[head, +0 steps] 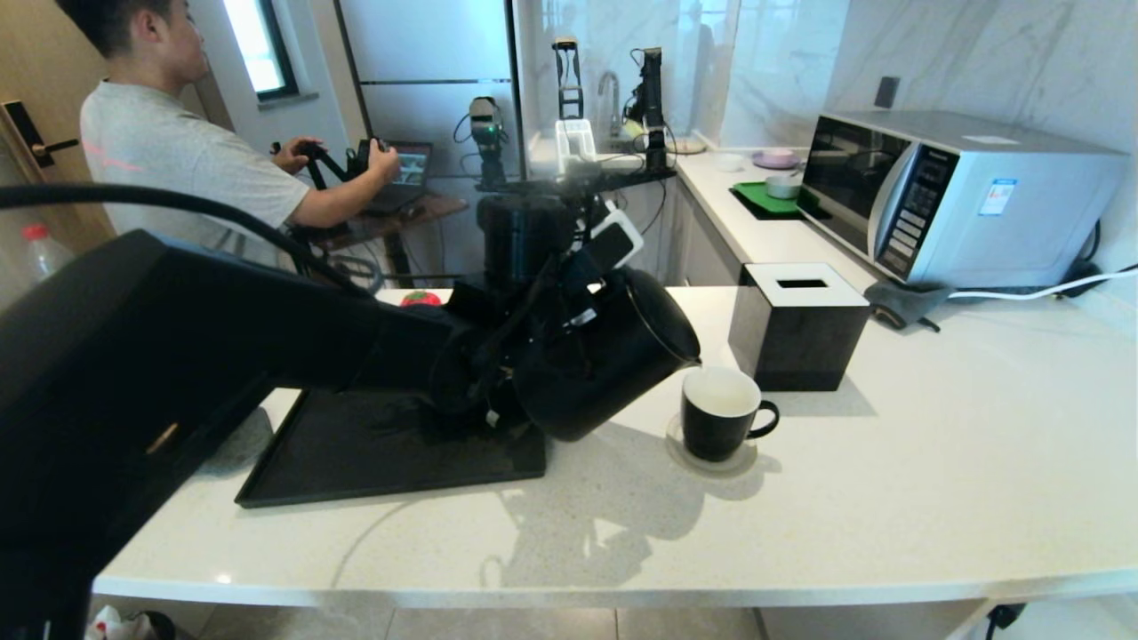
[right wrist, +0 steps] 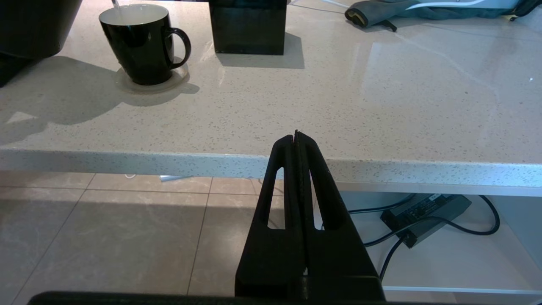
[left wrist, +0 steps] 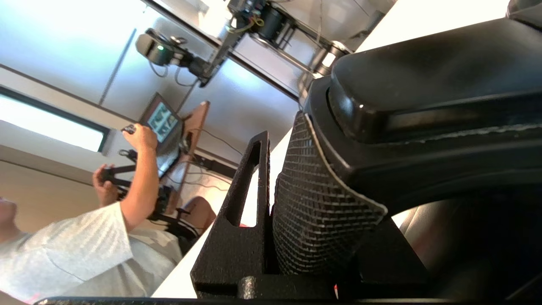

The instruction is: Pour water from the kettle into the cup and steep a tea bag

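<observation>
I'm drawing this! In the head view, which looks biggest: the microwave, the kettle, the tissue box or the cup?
1. microwave
2. kettle
3. tissue box
4. cup

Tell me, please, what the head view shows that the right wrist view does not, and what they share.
Only the head view: the left pincer shut on the tilted kettle, the black tray, the microwave and a person at the back.
Only the right wrist view: the shut right pincer below the counter edge, the floor tiles and a thin stream of water entering the cup.
Both: the cup on its coaster, and the tissue box.
</observation>
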Controlling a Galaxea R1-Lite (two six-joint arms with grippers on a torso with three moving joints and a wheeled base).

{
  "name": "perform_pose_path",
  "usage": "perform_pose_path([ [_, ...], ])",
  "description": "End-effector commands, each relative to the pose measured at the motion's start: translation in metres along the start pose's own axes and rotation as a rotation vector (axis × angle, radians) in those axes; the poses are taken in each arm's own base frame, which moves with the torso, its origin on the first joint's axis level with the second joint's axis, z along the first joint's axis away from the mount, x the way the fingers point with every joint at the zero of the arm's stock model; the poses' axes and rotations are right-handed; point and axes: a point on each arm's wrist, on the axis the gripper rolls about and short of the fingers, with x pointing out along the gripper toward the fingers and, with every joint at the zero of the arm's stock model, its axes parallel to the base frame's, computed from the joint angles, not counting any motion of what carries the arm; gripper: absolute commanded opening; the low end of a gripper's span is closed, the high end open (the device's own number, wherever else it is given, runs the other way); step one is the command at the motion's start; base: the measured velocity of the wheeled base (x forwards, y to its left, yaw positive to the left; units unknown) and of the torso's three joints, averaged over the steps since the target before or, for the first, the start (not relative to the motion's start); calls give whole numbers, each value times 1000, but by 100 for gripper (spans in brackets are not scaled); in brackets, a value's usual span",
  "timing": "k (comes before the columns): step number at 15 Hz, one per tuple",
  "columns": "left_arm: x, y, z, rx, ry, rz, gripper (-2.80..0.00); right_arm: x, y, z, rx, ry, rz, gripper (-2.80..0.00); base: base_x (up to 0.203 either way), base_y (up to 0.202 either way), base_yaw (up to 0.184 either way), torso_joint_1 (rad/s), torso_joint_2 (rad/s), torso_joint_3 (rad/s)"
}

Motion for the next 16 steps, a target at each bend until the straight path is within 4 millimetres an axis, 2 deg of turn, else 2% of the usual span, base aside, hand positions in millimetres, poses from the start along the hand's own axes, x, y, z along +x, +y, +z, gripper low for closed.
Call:
perform_pose_path([
  [1, 0, -1, 1, 8, -1, 0, -280, 0, 0, 0, -1, 1, 1, -280, 0, 0, 0, 0, 0, 0],
  [16, 3, -4, 10, 54, 1, -23, -280, 0, 0, 0, -1, 1, 1, -280, 0, 0, 0, 0, 0, 0],
])
